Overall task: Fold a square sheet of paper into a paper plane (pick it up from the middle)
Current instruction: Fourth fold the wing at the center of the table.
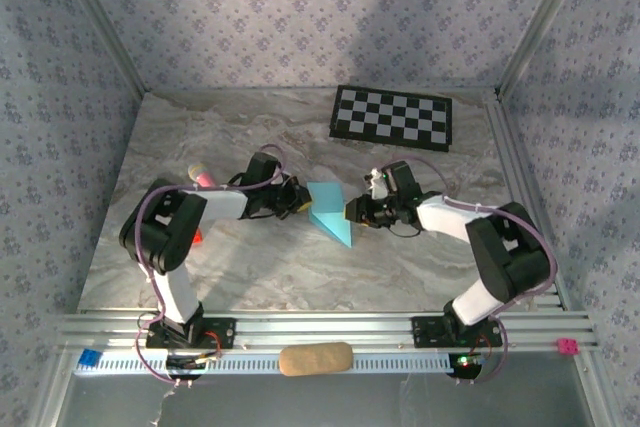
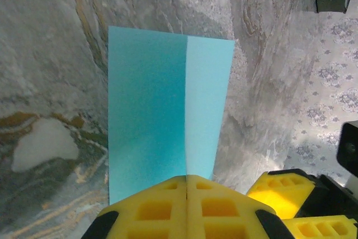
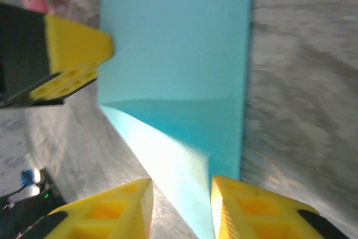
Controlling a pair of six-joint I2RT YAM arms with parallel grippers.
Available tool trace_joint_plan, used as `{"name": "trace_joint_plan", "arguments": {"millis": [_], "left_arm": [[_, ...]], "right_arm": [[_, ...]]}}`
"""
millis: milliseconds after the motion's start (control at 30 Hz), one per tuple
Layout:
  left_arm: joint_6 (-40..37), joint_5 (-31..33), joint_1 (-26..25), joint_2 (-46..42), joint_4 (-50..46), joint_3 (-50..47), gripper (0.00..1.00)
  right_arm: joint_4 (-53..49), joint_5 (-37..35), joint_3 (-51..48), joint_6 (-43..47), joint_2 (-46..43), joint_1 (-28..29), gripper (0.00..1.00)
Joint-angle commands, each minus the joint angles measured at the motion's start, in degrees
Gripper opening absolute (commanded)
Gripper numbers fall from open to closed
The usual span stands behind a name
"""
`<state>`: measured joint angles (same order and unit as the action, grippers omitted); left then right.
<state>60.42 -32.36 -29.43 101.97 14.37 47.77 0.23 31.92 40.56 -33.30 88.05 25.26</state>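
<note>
The left hand [image 2: 186, 187] has its yellow fingers pressed together, pinching one edge of the square sheet of paper [image 2: 162, 104]. The sheet is light blue, folded along a crease, and sits near the middle of the bench. Facing it, the right hand [image 3: 180, 197] has its fingers spread, with the sheet's folded edge passing between them. That close view is blurred, so I cannot tell whether either finger touches the paper. The bench [image 1: 250, 267] has a grey marbled surface, and a metal rail [image 1: 330, 332] runs along its near edge, where a tan pad [image 1: 315, 358] lies. A black-and-white checkerboard mat [image 1: 392, 115] sits at the far right. Floral-patterned walls [image 1: 300, 17] close in three sides. A pink marker pen [image 1: 203, 177] is half hidden behind the left arm.
</note>
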Motion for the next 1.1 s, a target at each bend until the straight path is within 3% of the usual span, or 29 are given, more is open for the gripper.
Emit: {"name": "trace_joint_plan", "arguments": {"millis": [0,200,300,400,467,633,767,900,1067], "left_arm": [[3.0,4.4,-1.6,-3.3,0.8,-1.3,0.04],[6.5,10.7,-5.5,-6.1,-1.0,-2.0,0.04],[8.6,14.1,-7.3,-7.9,-1.5,-2.9,0.04],[9.9,16.2,-8.4,-9.3,-2.5,-3.5,0.04],[10.4,16.7,-8.7,-9.7,-2.7,-3.5,0.04],[10.5,16.9,-9.0,-10.3,-3.4,-3.0,0.05],[10.5,16.9,-9.1,-10.4,-4.2,-2.4,0.05],[10.5,16.7,-9.1,-10.3,-4.5,-2.2,0.06],[10.6,16.4,-9.2,-10.6,-4.4,-2.2,0.06]], "right_arm": [[-7.8,-12.1,1.0,3.4,-6.2,0.4,0.38],[-8.5,-26.0,-3.5,7.4,-17.8,3.3,0.42],[-1.0,-34.4,-9.4,13.7,-24.9,8.6,0.43],[7.8,-36.7,-15.8,22.3,-29.6,13.1,0.47],[8.4,-37.0,-17.4,27.3,-30.3,15.6,0.46],[9.5,-40.3,-17.6,33.1,-26.2,22.3,0.44],[13.8,-49.6,-16.7,35.1,-19.8,29.2,0.44],[17.0,-54.8,-15.9,35.6,-13.8,31.2,0.44],[19.3,-55.6,-14.9,36.7,-9.3,32.4,0.44]]}}
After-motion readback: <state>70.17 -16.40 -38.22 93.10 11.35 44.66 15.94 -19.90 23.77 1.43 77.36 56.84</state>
